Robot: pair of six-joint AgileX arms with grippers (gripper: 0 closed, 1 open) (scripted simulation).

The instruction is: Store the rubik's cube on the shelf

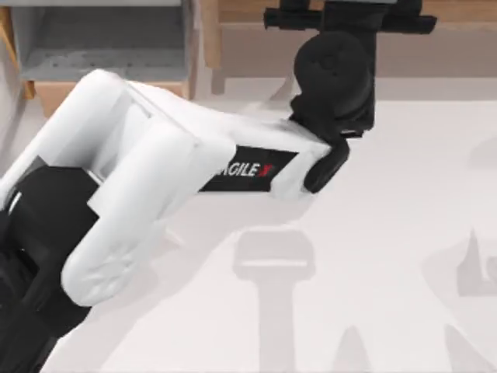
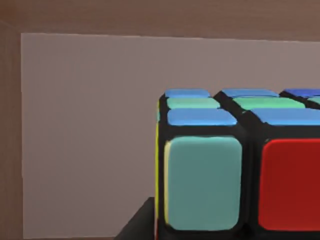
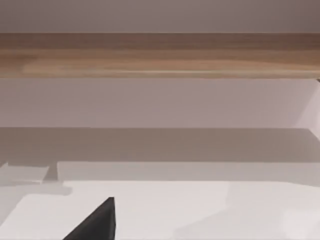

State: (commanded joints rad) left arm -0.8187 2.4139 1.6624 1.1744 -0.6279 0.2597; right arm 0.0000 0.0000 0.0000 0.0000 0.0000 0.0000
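Note:
The rubik's cube (image 2: 235, 170) sits very close in the left wrist view, showing pale teal, red, blue and green stickers on a black grid. One of the dark fingers (image 2: 136, 226) lies against its lower edge. From above, my left arm reaches from the lower left up to the back of the table. Its black gripper (image 1: 342, 23) is over the shelf (image 1: 458, 9), a light-brown ledge with a tan front board (image 1: 256, 50). The arm's wrist hides the cube in the top view. The left gripper is shut on the cube.
A grey-lined wooden box compartment (image 1: 101, 39) stands at the back left. A dark part of my right gripper (image 3: 97, 222) hangs low over the white table (image 1: 388, 233), facing a wooden ledge (image 3: 160, 55). Arm shadows fall across the table's middle and right.

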